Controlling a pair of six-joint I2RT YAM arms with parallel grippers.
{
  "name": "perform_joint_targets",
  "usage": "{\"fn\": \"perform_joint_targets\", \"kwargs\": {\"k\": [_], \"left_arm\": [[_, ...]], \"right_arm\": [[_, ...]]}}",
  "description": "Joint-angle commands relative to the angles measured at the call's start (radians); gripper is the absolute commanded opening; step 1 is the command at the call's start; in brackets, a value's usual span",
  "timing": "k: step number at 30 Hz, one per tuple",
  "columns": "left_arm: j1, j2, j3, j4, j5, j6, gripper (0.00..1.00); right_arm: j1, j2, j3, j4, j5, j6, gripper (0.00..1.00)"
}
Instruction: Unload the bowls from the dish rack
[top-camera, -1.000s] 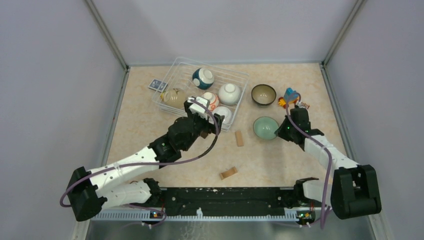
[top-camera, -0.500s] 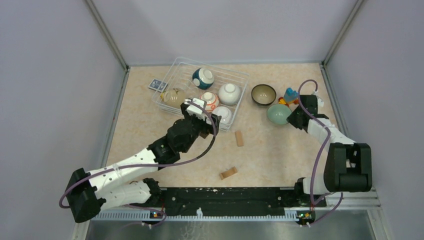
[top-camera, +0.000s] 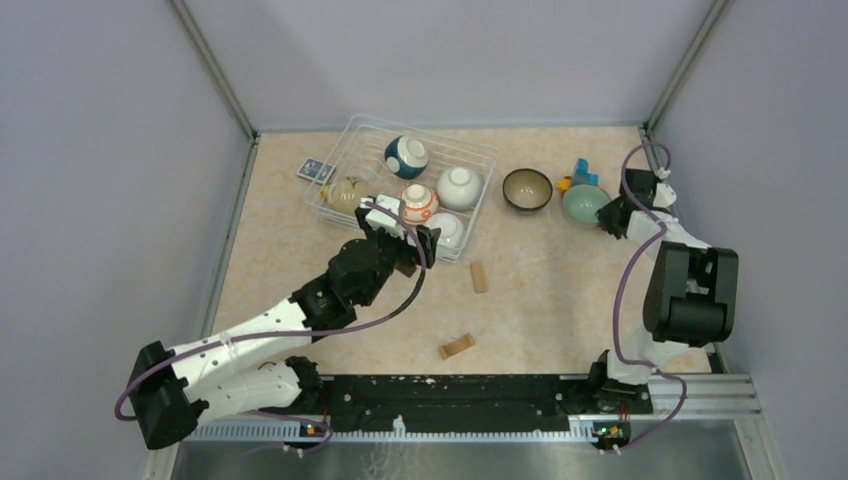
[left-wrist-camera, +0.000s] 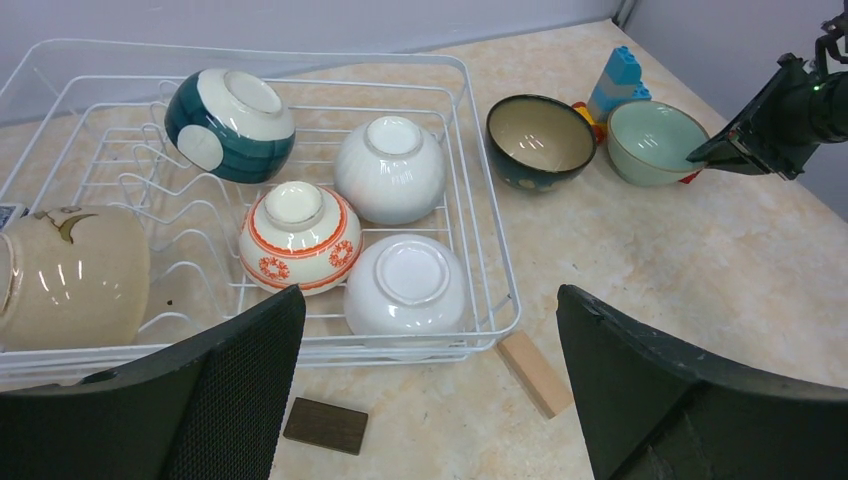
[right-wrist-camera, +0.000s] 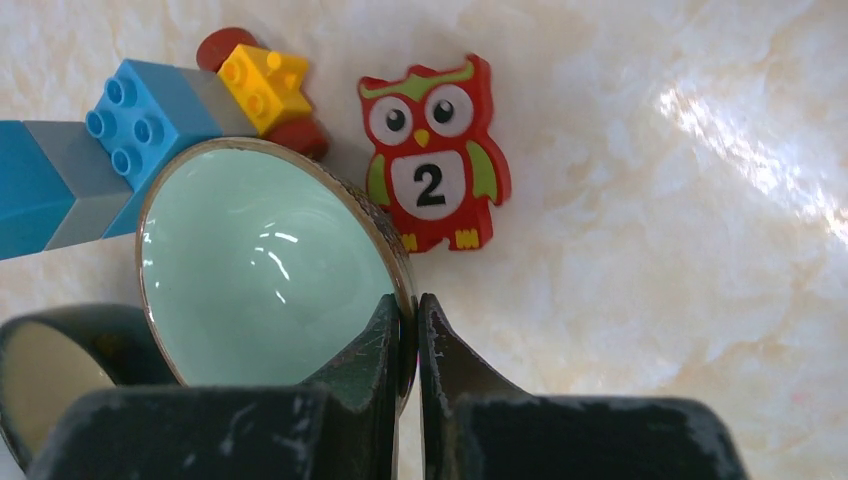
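Note:
The white wire dish rack (top-camera: 486, 185) holds a teal-and-white bowl (top-camera: 406, 156), an orange-patterned bowl (top-camera: 420, 202), two plain white bowls (top-camera: 459, 187) (top-camera: 447, 229) and a beige bowl (top-camera: 345, 192) on its side. A dark brown-lined bowl (top-camera: 527, 188) stands on the table to the right of the rack. My right gripper (right-wrist-camera: 408, 305) is shut on the rim of the pale green bowl (right-wrist-camera: 260, 260), to the right of the dark bowl. My left gripper (left-wrist-camera: 428, 300) is open and empty, over the rack's near edge by the nearest white bowl (left-wrist-camera: 408, 283).
Two light wooden blocks (top-camera: 479, 276) (top-camera: 457, 346) and a dark block (left-wrist-camera: 324, 425) lie in front of the rack. A blue patterned card (top-camera: 316, 170) lies left of it. Toy bricks (right-wrist-camera: 130, 120) and a red owl tile (right-wrist-camera: 433, 150) lie by the green bowl, near the right wall.
My right gripper has carried the pale green bowl back and to the right, from the middle right of the table to beside the dark bowl. My left gripper edged slightly toward the rack.

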Motion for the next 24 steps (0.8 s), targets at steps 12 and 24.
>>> {"fn": "perform_joint_targets", "kwargs": {"k": [12, 24], "left_arm": [[0.006, -0.026, 0.010, -0.003, 0.000, -0.023, 0.99], [0.042, 0.031, 0.114, -0.129, -0.005, -0.017, 0.99]], "right_arm": [[-0.012, 0.066, 0.149, 0.030, 0.047, 0.044, 0.29], [-0.012, -0.105, 0.108, 0.013, -0.072, -0.082, 0.70]]}}
